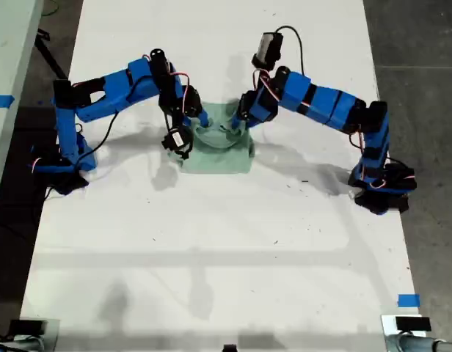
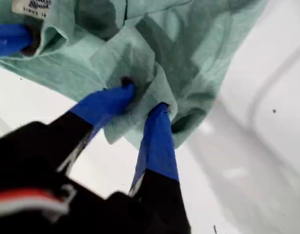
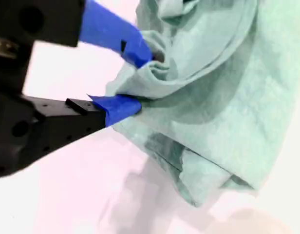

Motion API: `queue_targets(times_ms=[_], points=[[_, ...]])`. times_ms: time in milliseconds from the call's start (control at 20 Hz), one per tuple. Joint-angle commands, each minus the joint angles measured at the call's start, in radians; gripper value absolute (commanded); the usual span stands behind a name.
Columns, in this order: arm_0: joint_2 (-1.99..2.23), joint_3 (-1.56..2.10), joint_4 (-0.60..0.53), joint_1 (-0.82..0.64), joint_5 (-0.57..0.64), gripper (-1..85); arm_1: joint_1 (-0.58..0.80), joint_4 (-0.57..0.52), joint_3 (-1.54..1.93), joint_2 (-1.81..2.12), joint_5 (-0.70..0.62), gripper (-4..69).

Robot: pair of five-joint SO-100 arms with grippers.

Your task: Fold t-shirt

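1. My first gripper is pinched narrow on a bunched fold of the t-shirt. Cloth is wadded between its two blue fingertips and wraps around both.
2. Just past that fold the cloth hangs in loose creases. A white sewn label shows on it, with a blue finger touching the cloth beside the label.
3. My second gripper is opening at the t-shirt. A rolled, hemmed edge lies loose between its fingertips, and the rest of the cloth drapes away from the jaws in layers.
4. In the exterior view the t-shirt is a small crumpled bundle on the white table, a little towards 12 o'clock from the picture's centre. Its lower part lies on the table and its upper edge is gathered up at the two grippers.
5. Two blue arms meet over the bundle. One arm reaches in from 9 o'clock and the other arm from 3 o'clock. The wrist views do not show me which is first and which is second.
6. Farther out, a piece of blue tape sits on the table towards 5 o'clock.
7. Grey floor shows beyond the table's edge towards 2 o'clock.
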Motion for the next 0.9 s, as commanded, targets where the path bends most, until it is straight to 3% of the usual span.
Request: queue_targets(times_ms=[0, 400, 500, 600, 650, 850], points=[[0.066, -0.046, -0.052, -0.092, 0.037, 36.8, 0.091, -0.028, -0.038, 0.087, -0.078, 49.4], [0.225, 0.071, -0.009, -0.293, 0.081, 35.9, 0.281, 0.046, 0.141, 0.316, -0.153, 36.3], [0.307, 0.158, -0.020, -0.314, 0.106, 31.5, 0.321, 0.043, 0.279, 0.451, -0.175, 34.0], [0.422, 0.308, -0.043, -0.308, 0.106, 14.6, 0.330, 0.052, 0.428, 0.584, -0.222, 19.1], [0.499, 0.414, -0.064, -0.299, 0.104, 6.7, 0.330, 0.067, 0.508, 0.653, -0.206, 4.3], [0.957, 0.951, -0.209, -0.249, 0.092, 0.7, 0.190, 0.048, 0.865, 0.966, -0.130, -1.3]])
